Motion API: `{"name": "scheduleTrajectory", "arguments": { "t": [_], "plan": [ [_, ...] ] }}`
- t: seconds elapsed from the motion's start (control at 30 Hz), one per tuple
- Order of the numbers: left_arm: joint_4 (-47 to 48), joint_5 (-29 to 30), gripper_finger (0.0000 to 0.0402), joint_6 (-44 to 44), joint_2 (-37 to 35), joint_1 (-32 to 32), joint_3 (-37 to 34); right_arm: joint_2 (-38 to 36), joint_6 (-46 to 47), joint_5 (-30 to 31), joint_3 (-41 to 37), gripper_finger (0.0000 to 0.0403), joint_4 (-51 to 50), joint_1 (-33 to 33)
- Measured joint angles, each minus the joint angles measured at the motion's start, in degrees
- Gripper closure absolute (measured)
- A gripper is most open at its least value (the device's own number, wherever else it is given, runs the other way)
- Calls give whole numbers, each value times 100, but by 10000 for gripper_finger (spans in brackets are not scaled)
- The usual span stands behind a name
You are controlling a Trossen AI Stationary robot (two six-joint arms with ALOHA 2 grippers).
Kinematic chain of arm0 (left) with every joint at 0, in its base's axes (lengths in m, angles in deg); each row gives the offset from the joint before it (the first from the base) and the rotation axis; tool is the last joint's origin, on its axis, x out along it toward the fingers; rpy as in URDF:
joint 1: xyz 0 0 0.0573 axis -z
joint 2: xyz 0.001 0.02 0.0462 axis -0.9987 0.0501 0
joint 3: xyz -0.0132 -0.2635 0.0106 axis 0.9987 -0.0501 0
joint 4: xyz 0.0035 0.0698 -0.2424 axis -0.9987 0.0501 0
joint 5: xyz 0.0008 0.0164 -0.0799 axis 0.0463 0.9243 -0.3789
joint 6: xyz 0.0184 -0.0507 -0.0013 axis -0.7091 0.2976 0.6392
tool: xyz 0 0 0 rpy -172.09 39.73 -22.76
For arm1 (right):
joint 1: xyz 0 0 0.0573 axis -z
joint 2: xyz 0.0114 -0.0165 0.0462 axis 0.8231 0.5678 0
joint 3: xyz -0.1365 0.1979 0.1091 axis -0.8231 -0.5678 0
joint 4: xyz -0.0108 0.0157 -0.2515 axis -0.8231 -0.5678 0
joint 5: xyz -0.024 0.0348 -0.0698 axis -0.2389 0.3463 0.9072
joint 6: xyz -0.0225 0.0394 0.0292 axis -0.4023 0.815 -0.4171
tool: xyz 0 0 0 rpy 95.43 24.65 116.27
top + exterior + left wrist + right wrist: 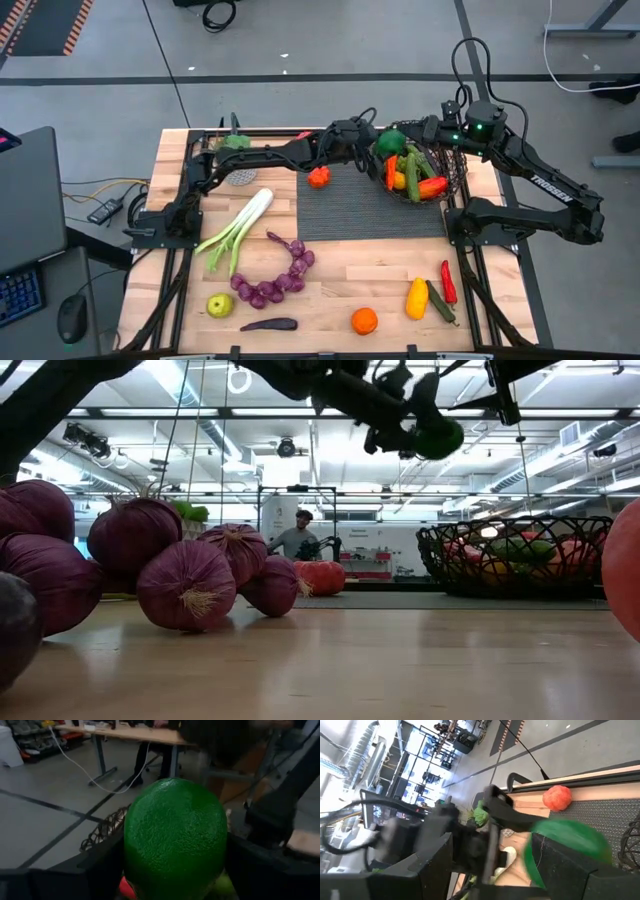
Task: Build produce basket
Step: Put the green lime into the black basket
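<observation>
The dark wire basket (428, 172) stands on the grey mat at the far right, with peppers, a cucumber and other produce in it; it also shows in the low view (515, 555). My left gripper (386, 141) is shut on a round green fruit with pebbled skin (175, 835), in the air above the basket's left rim. My right gripper (440, 130) hovers over the basket's far rim with its fingers (600, 875) partly open. A thin wire (540, 851) runs between them; I cannot tell whether it touches them. My left gripper pinches the green fruit by two opposite sides (131, 845), one dark finger (95, 870) on each side. It reaches in from the table's left, slanting a little downward. The fruit is lifted clear, well above the table (438, 437).
On the near table lie a leek (236, 230), a purple string (280, 278), a green apple (220, 304), an aubergine (268, 324), an orange (364, 320), a yellow pepper (417, 297), a cucumber (440, 303) and a red chilli (448, 282). A red-orange fruit (319, 177) sits by the mat's far left corner. A green vegetable lies at the far left.
</observation>
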Motion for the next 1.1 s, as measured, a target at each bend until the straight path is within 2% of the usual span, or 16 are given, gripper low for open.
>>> {"name": "scheduleTrajectory", "arguments": {
  "t": [0.67, 0.8, 0.9, 1.1],
  "plan": [
    [-59, -136, 87, -500, 529, -66, -4, 0, 238, 18, 0, 130, 103, 0],
    [196, 370, 87, -253, 648, -66, -17, 0, 302, 21, 0, 130, 133, 0],
    [56, 794, 87, -101, 684, -65, -11, 0, 332, 21, 0, 130, 146, 0],
    [27, 825, 87, -92, 687, -33, -11, 5, 289, 21, 0, 130, 144, 0]
  ]
}}
